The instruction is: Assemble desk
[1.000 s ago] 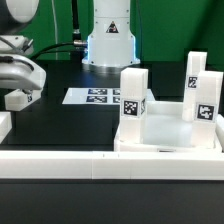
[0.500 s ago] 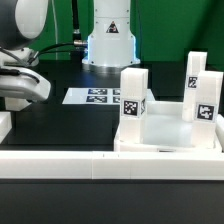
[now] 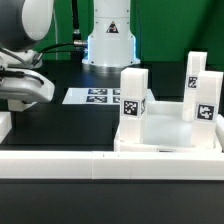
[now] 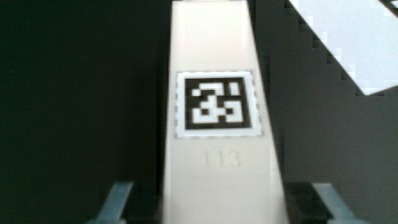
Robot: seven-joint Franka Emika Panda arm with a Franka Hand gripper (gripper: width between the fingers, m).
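Observation:
The desk top (image 3: 165, 140) lies upside down at the exterior view's right. Three white tagged legs (image 3: 133, 95) (image 3: 205, 110) (image 3: 195, 70) stand up from its corner sockets. A loose leg (image 4: 217, 110) lies flat on the black table and carries a black-and-white tag. Only its end (image 3: 4, 126) shows at the exterior view's far left. My gripper (image 4: 221, 200) is low over this leg and straddles it. It is closed on the leg. In the exterior view the gripper (image 3: 18, 100) hangs at the left, fingertips hidden.
The marker board (image 3: 95, 97) lies on the table between the gripper and the desk top. A long low white rail (image 3: 110, 165) runs across the front. The robot's base (image 3: 108, 40) stands at the back. A flat white corner (image 4: 347, 40) lies beside the loose leg.
The gripper has come down and a little to the exterior view's right, over the loose leg. Its fingers now sit on either side of the leg. The desk top and standing legs have not moved.

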